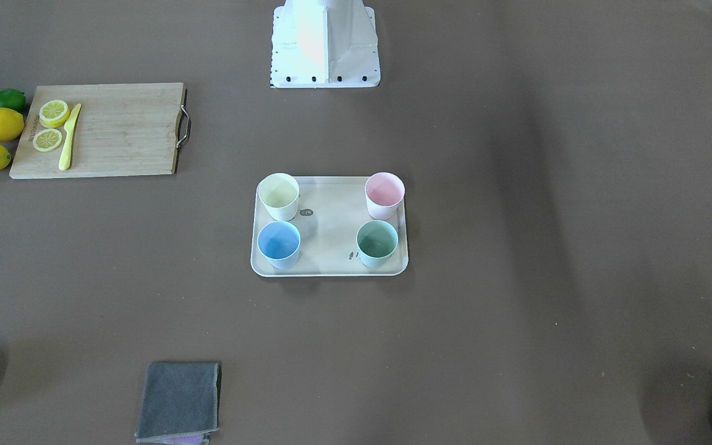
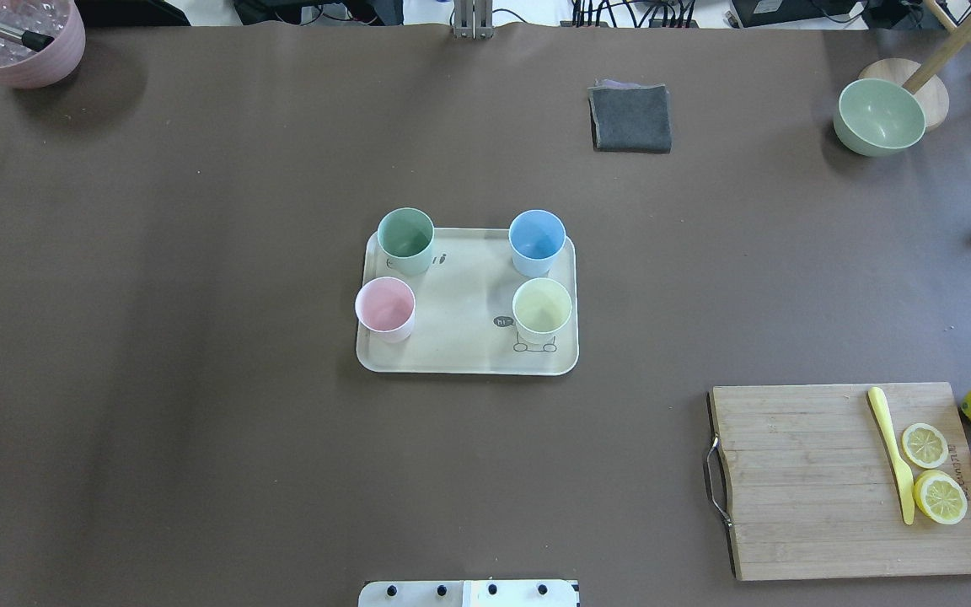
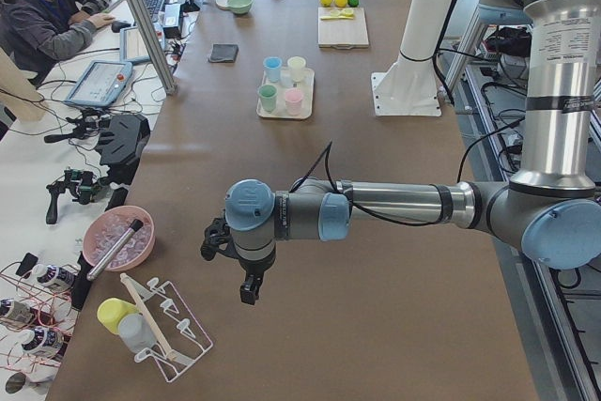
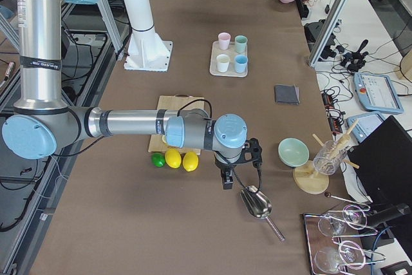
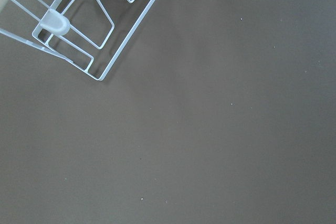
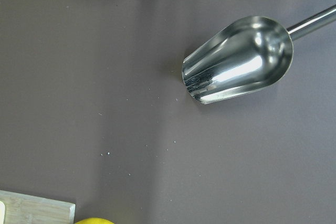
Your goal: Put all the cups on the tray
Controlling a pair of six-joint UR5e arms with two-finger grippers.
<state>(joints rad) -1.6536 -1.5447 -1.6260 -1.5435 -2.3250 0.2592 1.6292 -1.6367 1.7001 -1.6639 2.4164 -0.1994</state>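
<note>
On the tray [image 2: 460, 358], mid-table straight out from the robot's base, all four cups stood upright, one near each corner. Pink cup [image 2: 384, 308] and pale yellow cup [image 2: 542, 308] were on the robot's side, mint green cup [image 2: 405, 239] and light blue cup [image 2: 537, 240] on the far side.

Both claws were well away from it. The left gripper [image 3: 249, 293] hung over bare table near the left end, close to a white wire rack [image 5: 79, 30]. The right gripper [image 4: 226, 183] hung near the right end, just beside a shiny metal scoop [image 6: 239, 59] and some lemons [image 4: 181, 159]. Honestly couldn't tell if either claw was clenched or released, since only the side cameras caught them.

Table had a plain brown cover [image 2: 199, 421], with a wooden cutting board [image 2: 797, 480], a folded grey cloth [image 2: 630, 118] and a sage bowl [image 2: 880, 116] on it. Someone sat at a desk [image 3: 47, 7] alongside.
</note>
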